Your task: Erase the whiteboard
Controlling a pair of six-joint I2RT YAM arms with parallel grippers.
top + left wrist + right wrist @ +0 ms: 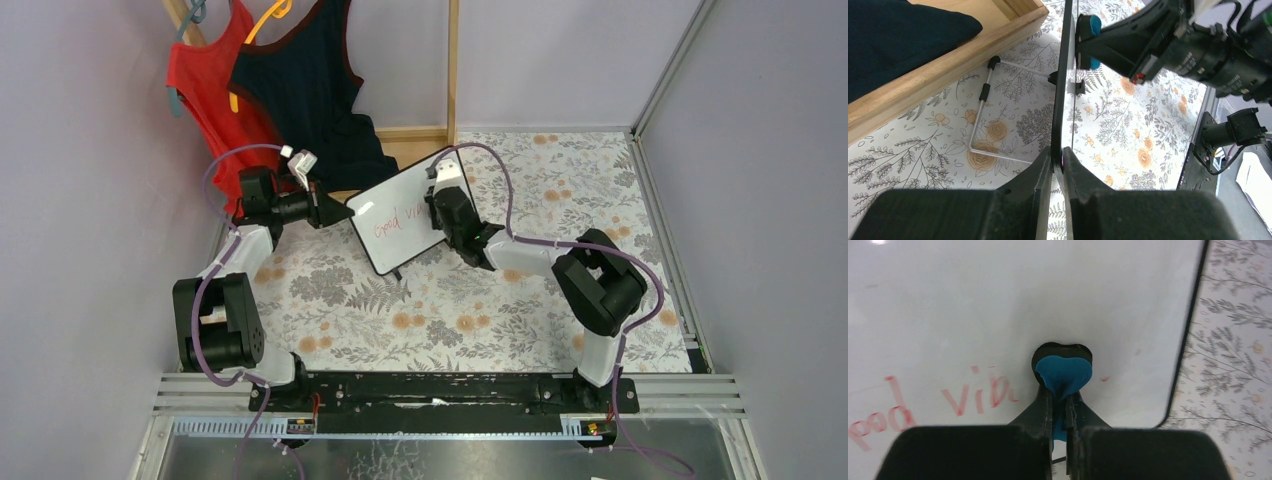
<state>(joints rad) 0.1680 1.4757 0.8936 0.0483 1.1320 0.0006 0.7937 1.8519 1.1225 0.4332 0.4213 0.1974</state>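
Now your left hand (1058, 156) is pinching the whiteboard (405, 215) at its left edge, with 1 finger on the back and 1 on the writing face, both pressed against the black frame. The whiteboard stands steeply tilted over the floral table (500, 320), its face turned toward your right arm. You cannot tell from these views whether its lower edge touches the table.

Your right hand (1062, 390) is clamped on a blue eraser (1064, 374), which sticks out past the fingertips and sits flat against the whiteboard's face, to the right of the middle. Red writing (978, 397) runs across the whiteboard to the left of the eraser and reads roughly "Good vib". 1 small red speck shows just to the right of the eraser. The upper part of the face is bare white.

Behind the whiteboard, a bent wire stand (979, 125) lies on the table. Beyond that is a wooden frame (948, 60) with a dark garment (893, 35) resting in it.
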